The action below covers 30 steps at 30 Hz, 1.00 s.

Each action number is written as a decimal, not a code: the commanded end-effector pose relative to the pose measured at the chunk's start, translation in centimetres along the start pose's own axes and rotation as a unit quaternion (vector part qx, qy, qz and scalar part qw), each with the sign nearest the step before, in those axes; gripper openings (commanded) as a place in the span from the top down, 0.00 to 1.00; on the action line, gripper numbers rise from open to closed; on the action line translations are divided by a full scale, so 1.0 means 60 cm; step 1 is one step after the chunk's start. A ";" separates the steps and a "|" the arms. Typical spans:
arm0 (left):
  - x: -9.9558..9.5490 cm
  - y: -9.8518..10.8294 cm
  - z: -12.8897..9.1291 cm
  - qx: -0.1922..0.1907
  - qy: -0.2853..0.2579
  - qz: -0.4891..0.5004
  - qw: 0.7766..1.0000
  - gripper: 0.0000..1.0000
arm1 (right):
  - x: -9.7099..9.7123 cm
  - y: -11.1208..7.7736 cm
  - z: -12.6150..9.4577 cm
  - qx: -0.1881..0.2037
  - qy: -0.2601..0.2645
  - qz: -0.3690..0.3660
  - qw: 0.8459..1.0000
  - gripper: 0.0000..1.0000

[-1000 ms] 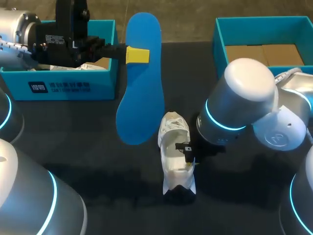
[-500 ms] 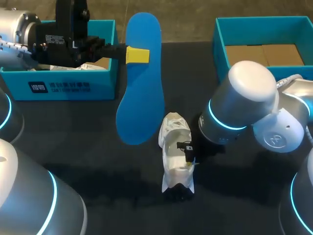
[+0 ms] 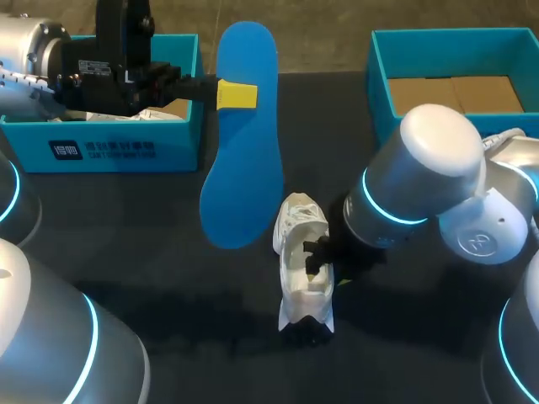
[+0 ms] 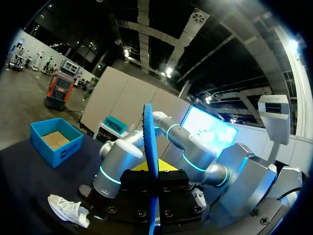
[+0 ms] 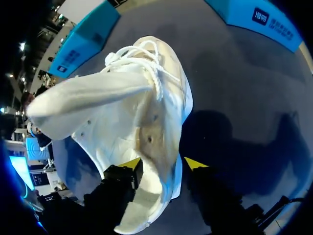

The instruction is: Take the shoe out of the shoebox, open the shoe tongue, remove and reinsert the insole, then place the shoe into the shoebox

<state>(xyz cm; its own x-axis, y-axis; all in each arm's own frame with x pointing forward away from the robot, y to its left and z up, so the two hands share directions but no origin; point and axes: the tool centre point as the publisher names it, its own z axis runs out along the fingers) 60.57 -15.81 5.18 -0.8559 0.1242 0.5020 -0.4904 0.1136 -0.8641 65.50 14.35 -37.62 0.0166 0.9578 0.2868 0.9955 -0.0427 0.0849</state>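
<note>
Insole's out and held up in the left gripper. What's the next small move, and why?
Probably open the right gripper further and move it away from the shoe. The insole is held well clear of the shoe's open mouth, while the right gripper is letting go of the shoe's wall.

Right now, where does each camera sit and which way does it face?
Head view: above and behind, looking down on the table; both arms show, left gripper holding the blue insole.
Left wrist view: on that wrist, facing along the edge-on insole toward the white shoe and right arm.
Right wrist view: on that wrist, close on the shoe; right gripper opens around its side.
Shared: all three show the shoe.
</note>
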 end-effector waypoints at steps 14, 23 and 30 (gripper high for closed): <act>0.000 0.000 0.001 -0.001 0.000 -0.001 1.000 1.00 | -0.029 0.009 -0.138 0.025 0.145 -0.021 0.989 0.00; 0.000 0.000 0.001 -0.001 0.000 -0.001 1.000 1.00 | -0.027 0.010 -0.164 0.024 0.140 -0.036 0.989 0.00; 0.000 0.000 0.001 -0.001 0.000 -0.001 1.000 1.00 | -0.025 0.016 -0.160 0.044 0.168 -0.026 0.984 0.00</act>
<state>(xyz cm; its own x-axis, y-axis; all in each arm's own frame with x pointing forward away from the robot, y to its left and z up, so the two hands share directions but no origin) 60.57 -15.81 5.17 -0.8559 0.1242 0.5021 -0.4904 0.1136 -0.8641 65.43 10.17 -28.71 -0.0705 0.8416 0.5355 0.9970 0.0415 0.0660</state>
